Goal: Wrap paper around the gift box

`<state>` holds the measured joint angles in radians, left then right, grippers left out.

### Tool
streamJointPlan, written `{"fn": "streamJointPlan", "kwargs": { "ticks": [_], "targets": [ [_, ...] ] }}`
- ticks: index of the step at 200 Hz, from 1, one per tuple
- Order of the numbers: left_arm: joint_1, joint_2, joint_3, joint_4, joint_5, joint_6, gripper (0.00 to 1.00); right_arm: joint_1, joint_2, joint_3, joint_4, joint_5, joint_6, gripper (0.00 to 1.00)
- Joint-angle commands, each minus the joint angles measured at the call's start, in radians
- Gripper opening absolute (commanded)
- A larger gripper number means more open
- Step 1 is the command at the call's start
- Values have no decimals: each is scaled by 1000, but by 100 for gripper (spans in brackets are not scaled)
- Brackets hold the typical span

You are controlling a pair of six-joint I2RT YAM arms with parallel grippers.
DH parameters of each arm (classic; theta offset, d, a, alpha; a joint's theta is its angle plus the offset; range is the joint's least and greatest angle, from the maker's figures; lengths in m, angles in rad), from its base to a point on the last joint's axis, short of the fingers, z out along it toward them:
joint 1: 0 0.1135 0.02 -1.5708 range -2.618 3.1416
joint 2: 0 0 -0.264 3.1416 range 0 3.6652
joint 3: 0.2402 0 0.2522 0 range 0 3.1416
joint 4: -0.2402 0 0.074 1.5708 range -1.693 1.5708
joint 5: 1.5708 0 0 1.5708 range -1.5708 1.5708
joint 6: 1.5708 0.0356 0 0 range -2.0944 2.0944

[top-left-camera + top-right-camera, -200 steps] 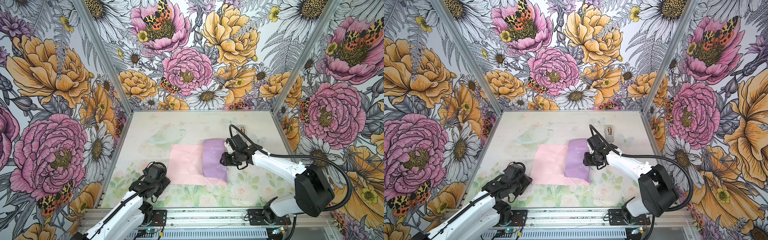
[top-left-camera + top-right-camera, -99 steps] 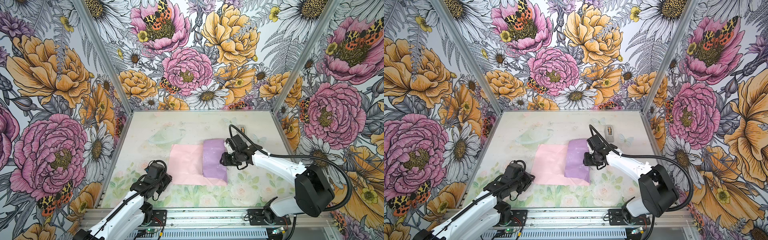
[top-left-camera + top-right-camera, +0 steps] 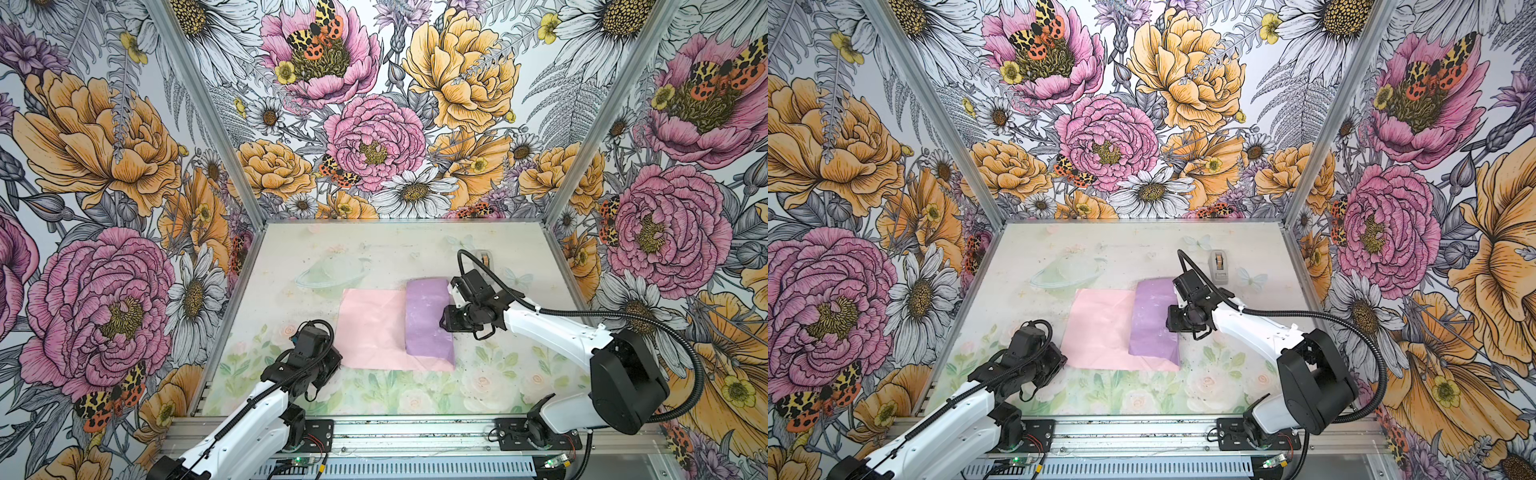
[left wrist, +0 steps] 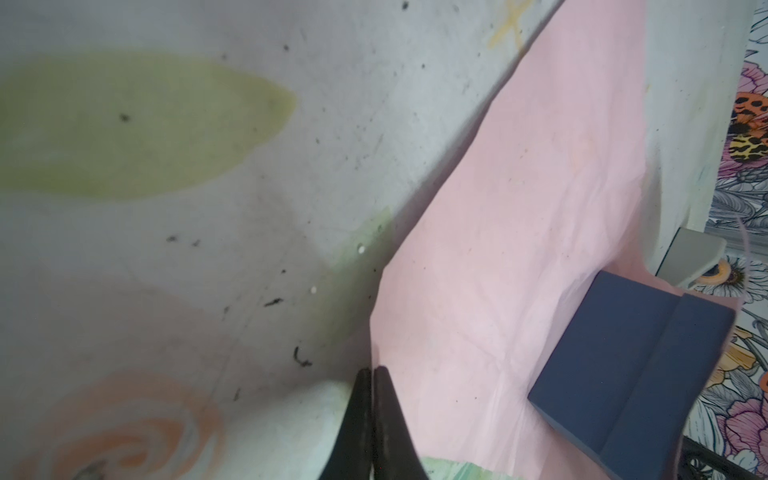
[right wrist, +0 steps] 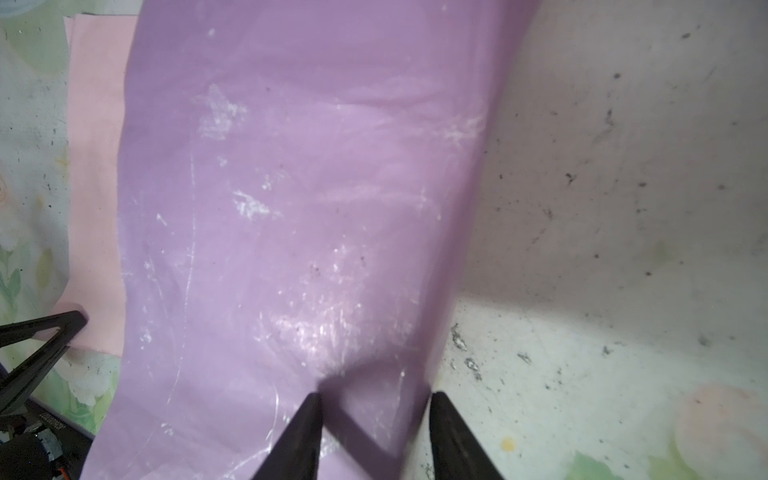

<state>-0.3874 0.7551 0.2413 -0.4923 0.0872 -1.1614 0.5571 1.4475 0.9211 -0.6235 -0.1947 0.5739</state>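
The paper (image 3: 370, 328) lies flat on the table (image 3: 374, 249), pale pink face up. Its right-hand part is folded over as a glossy lilac flap (image 3: 426, 320), seen in both top views. The gift box (image 4: 623, 374) sits under that flap. The top views hide it, but the left wrist view shows its navy side and lid resting on the pink sheet, with paper rising behind it. Toward the back wall stands a grey tape dispenser (image 3: 1218, 264), apart from the sheet — any marking on it is too small to read.

The left end effector (image 4: 371, 372) has its jaws pressed fully together on the edge of the paper at the near left corner. In the right wrist view its fingers (image 5: 62, 322) meet that pink corner. The right end effector (image 5: 374, 399) comes in from the right with its jaws partly apart — one finger lies on the lilac face, the other just off its edge beside the table. They sit astride the fold rather than pinched shut on it. White scuffs mark the lilac surface. A strip of small white lettering on a black housing (image 5: 50, 420) of the left arm is too blurred to read.
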Motion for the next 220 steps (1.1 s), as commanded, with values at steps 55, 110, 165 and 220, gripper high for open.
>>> {"fn": "streamJointPlan", "kwargs": {
  "ticks": [55,110,165,220],
  "targets": [
    [-40,13,105,94,21,221,0,9,-20,-23,4,-26,-63,43],
    [-173,130,222,221,60,417,0,8,-20,-31,21,-48,-88,43],
    [-313,302,389,280,147,622,0,8,-22,-41,36,-60,-95,43],
    [-415,459,516,263,218,769,0,8,-30,-47,41,-66,-97,43]
  ]
}}
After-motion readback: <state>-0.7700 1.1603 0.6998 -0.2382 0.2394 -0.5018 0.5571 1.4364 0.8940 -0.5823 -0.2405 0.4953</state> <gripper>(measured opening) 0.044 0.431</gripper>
